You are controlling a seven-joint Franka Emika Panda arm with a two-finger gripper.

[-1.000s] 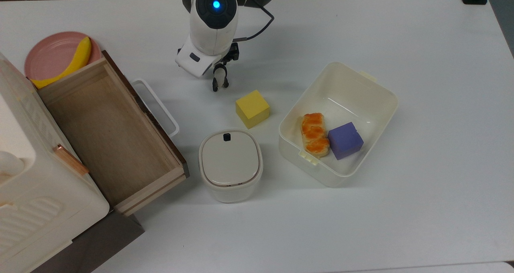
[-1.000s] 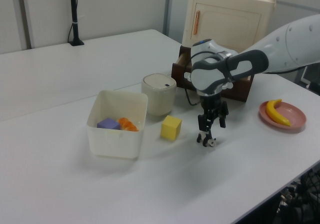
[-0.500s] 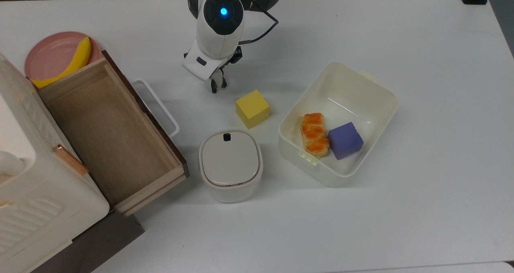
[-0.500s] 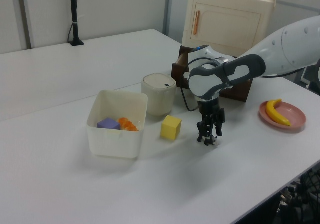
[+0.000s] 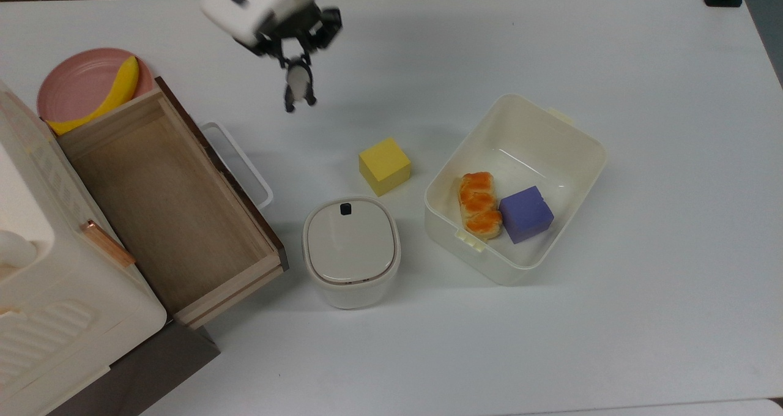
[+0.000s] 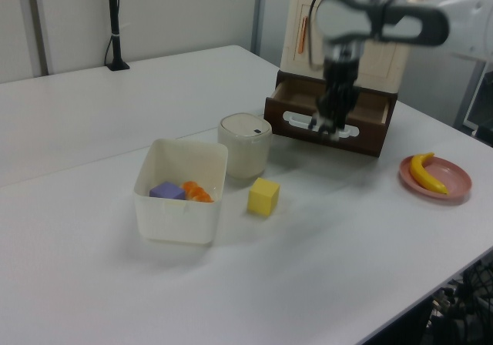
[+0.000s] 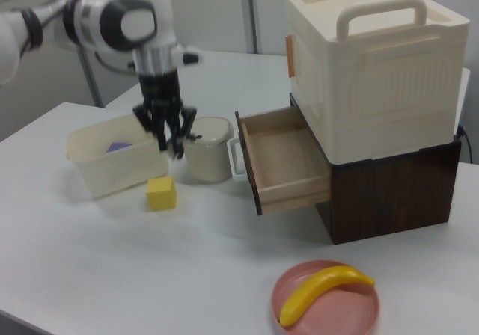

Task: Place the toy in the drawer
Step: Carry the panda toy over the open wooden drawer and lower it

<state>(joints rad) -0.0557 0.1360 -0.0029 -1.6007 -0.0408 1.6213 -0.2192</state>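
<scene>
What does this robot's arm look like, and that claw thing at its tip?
The arm is glossy white with rounded dark grey joint caps. At its tip sits a white block carrying the end effector: black, with two slim dark fingers.

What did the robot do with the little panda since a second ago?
The gripper closed on the toy down on the table beside the yellow cube, then lifted it up and carried it toward the top view's left, nearer the open drawer. It is not over the drawer yet. The cube, bin, lidded pot and banana stayed put.
</scene>
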